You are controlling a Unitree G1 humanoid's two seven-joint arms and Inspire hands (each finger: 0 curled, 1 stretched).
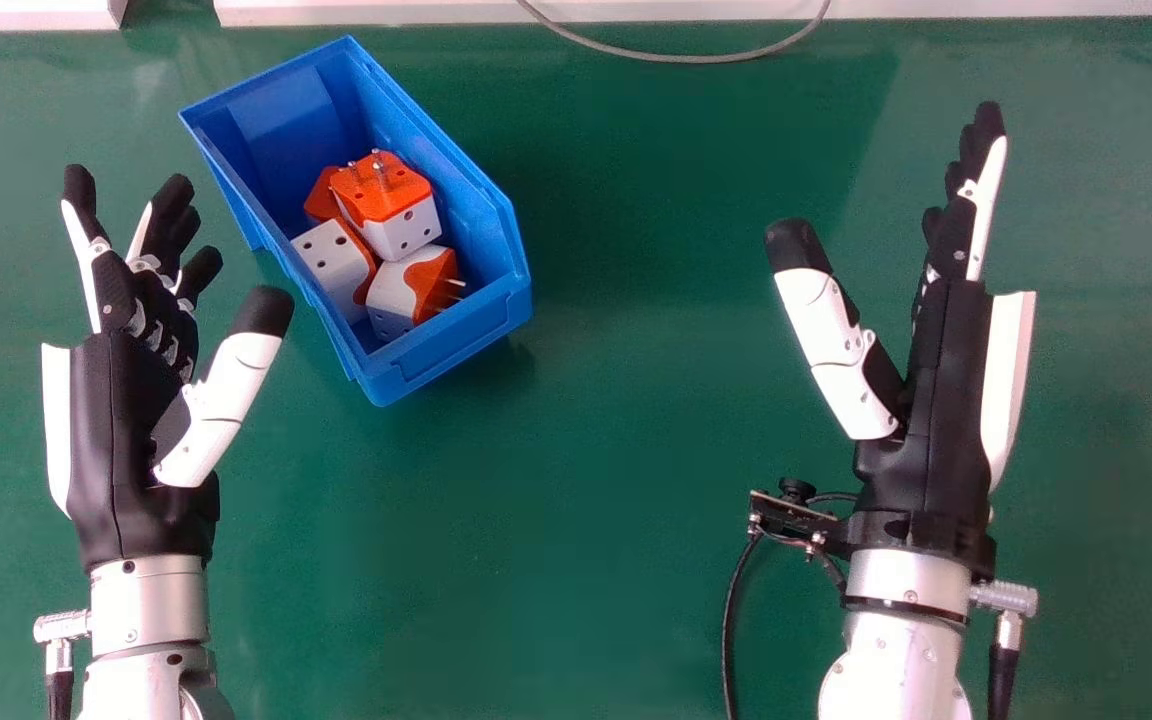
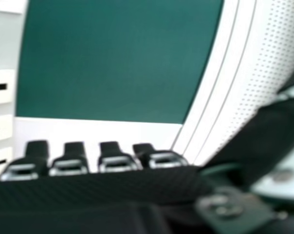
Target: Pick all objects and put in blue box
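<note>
Adapters heaped within the blue box, as the task requires; left hand and right hand spread, holding nothing, presumably because no picking remains.

Black fingertips in a row, thumb off to one side. Green surface beyond, white border, dotted white panel alongside.
</note>
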